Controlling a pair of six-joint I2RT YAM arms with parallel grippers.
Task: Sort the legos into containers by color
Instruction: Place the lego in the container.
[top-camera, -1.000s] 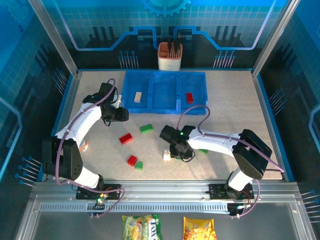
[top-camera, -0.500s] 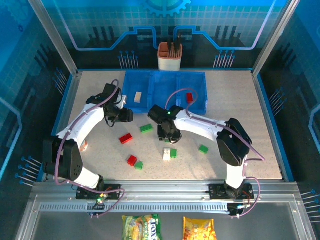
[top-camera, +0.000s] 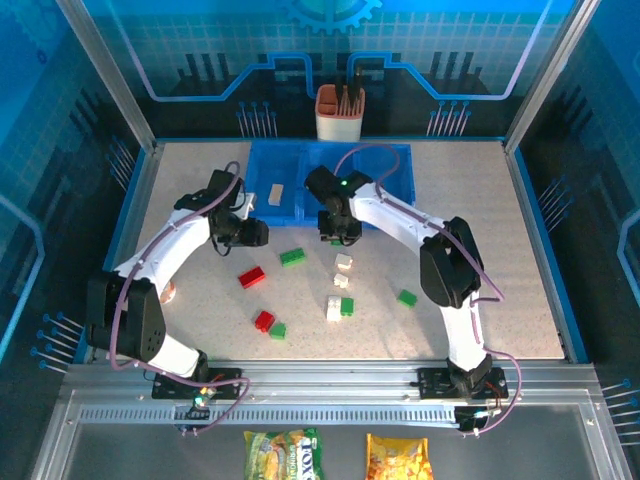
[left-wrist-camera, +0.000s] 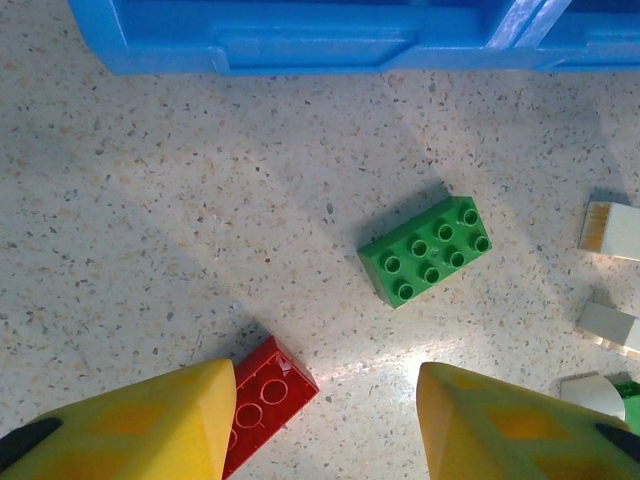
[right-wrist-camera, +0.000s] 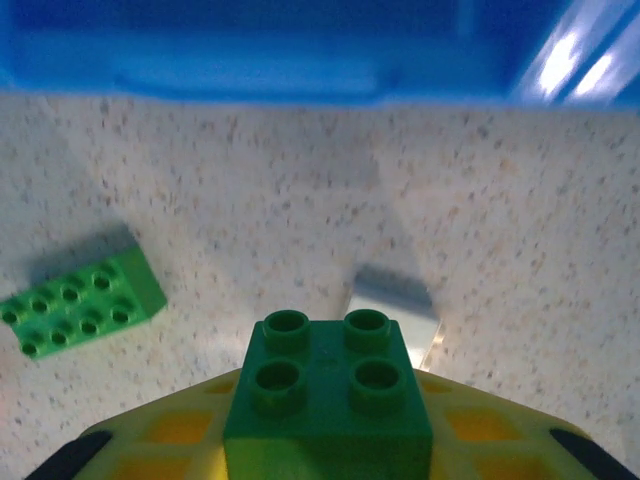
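My right gripper (right-wrist-camera: 328, 440) is shut on a dark green four-stud brick (right-wrist-camera: 328, 385); in the top view it (top-camera: 338, 232) hovers just in front of the blue three-compartment tray (top-camera: 398, 152). Below it lie a green eight-stud brick (right-wrist-camera: 80, 300) and a cream brick (right-wrist-camera: 395, 310). My left gripper (left-wrist-camera: 325, 430) stands open above the table, a red brick (left-wrist-camera: 262, 400) beside its left finger and the green brick (left-wrist-camera: 427, 250) ahead. A cream brick (top-camera: 276, 193) lies in the tray's left compartment. Loose bricks on the table include red (top-camera: 264, 320), green (top-camera: 407, 297) and cream (top-camera: 333, 310).
An orange-and-white holder cup (top-camera: 340, 112) stands behind the tray. Two snack packets (top-camera: 285, 452) lie off the table at the front. The tray's front wall (left-wrist-camera: 300, 45) is close ahead of both grippers. Raised blue edges bound the table.
My right arm has swung from the middle of the table up to the tray's front, carrying the dark green brick. The left gripper has shifted slightly right.
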